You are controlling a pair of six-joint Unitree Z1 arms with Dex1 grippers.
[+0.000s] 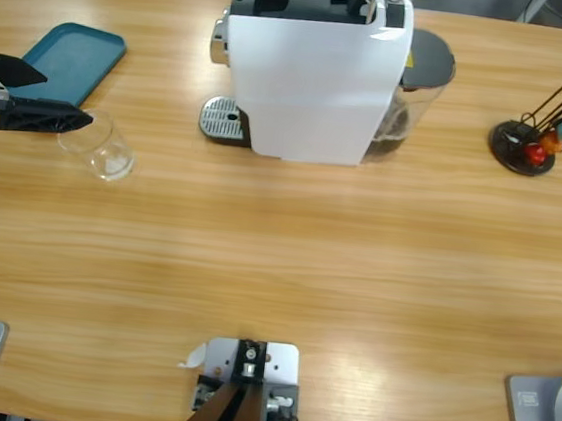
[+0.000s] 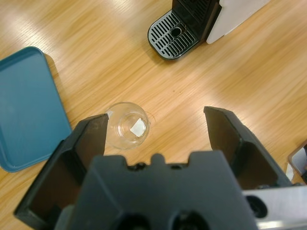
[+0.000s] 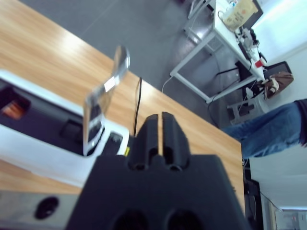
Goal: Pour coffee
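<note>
Your left gripper (image 2: 156, 127) hangs wide open just beside the empty glass (image 2: 127, 125), left of the coffee machine (image 1: 310, 73); your right gripper (image 3: 159, 125), jaws pressed together, sits above that machine.

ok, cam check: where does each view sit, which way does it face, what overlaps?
High view: fixed above, looking down on the table; the left gripper enters at the left edge, beside the glass.
Left wrist view: on the left arm, looking down past its open jaws at the glass, teal tray and drip grate.
Right wrist view: on the right arm, above the coffee machine, tilted toward the room; the right gripper is shut beside the raised lever.
Shared: glass, tray and machine in the high and left wrist views.
</note>
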